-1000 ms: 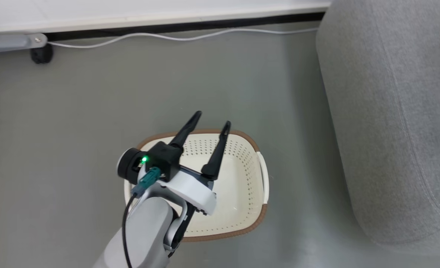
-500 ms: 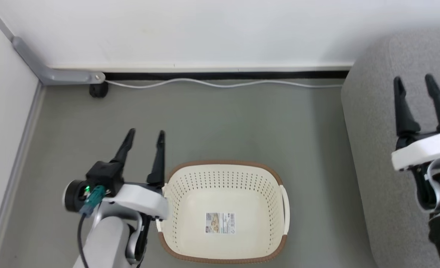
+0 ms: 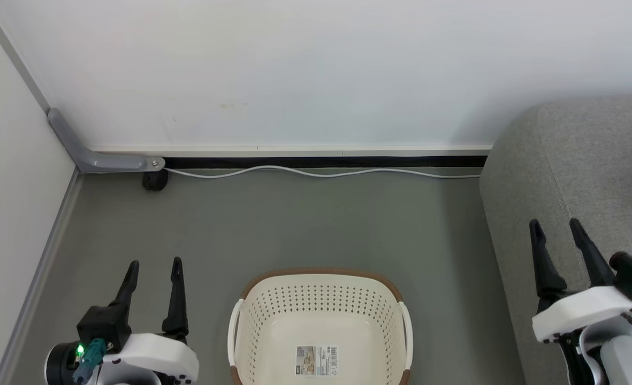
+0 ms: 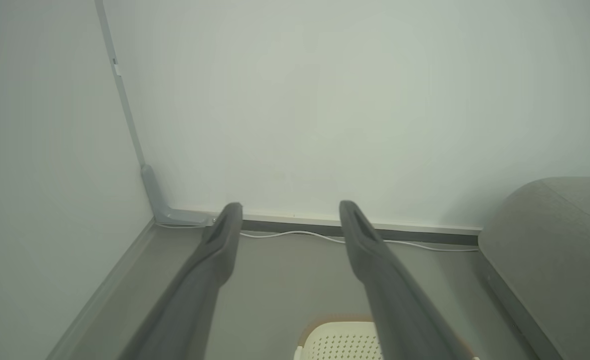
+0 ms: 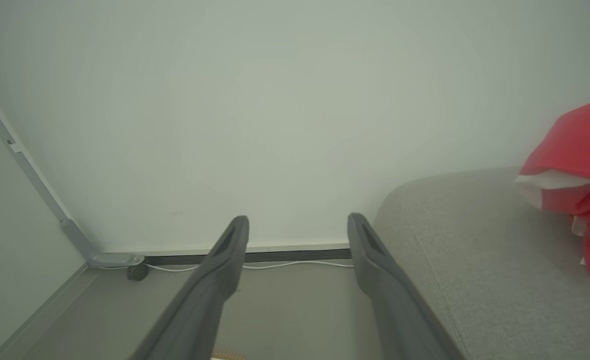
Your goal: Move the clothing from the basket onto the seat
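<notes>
Beside the large grey fabric sofa [image 3: 562, 160], we list: oval cream perforated plastic basket [image 3: 321, 271], empty; bright red white-trimmed clothing [image 5: 574, 145], on the sofa; left end effector [image 3: 155, 262], drawn back off the basket, and right end effector [image 3: 554, 222], both spread apart, empty; task seemingly done.

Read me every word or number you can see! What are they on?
Label on the bottom of the basket: a tiny picture, print and a barcode, all too small to read.
The clothing on the seat shows no letters here.
</notes>
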You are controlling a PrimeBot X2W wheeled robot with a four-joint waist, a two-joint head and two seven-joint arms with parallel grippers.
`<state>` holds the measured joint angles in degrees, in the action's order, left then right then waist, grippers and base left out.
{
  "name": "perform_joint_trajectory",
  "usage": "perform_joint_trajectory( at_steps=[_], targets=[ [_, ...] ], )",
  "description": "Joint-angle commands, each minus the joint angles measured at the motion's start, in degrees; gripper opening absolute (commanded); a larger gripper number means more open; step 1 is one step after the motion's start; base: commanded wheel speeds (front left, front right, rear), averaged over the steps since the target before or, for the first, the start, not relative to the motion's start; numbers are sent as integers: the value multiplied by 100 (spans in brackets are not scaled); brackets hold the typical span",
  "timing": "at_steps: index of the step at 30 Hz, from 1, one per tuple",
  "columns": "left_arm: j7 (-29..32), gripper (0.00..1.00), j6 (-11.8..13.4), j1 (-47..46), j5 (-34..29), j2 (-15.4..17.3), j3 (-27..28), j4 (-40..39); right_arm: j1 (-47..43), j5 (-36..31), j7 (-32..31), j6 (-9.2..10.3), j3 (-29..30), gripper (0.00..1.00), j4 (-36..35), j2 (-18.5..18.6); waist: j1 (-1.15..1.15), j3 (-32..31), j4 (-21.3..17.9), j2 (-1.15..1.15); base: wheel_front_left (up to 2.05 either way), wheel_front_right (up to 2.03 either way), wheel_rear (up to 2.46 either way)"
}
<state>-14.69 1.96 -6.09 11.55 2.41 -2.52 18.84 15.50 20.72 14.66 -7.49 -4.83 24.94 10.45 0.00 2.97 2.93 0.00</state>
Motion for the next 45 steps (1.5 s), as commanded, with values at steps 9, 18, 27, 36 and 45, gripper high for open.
perform_joint_trajectory(
  at_steps=[9,18,27,36,45],
  targets=[
    [-30,100,-24,436,-27,48,361,-208,-681,-201,34,0,-201,100,-186,-138,0,-242,-221,0,0,0,0],
    [-30,100,101,545,4,47,242,-127,-686,-201,34,0,-311,100,-215,-120,0,-238,-277,0,0,0,0],
    [10,0,52,626,148,-5,67,-7,-788,-156,-3,0,-186,0,-26,-200,0,-237,-282,0,0,0,0],
    [145,0,2,656,560,-43,126,172,-917,226,-123,0,-121,0,73,-306,13,-252,-283,0,0,0,0],
    [279,0,-70,617,1134,-36,168,110,-918,753,-271,0,-29,0,-16,-340,1,-242,-284,0,0,0,0]
  ],
)
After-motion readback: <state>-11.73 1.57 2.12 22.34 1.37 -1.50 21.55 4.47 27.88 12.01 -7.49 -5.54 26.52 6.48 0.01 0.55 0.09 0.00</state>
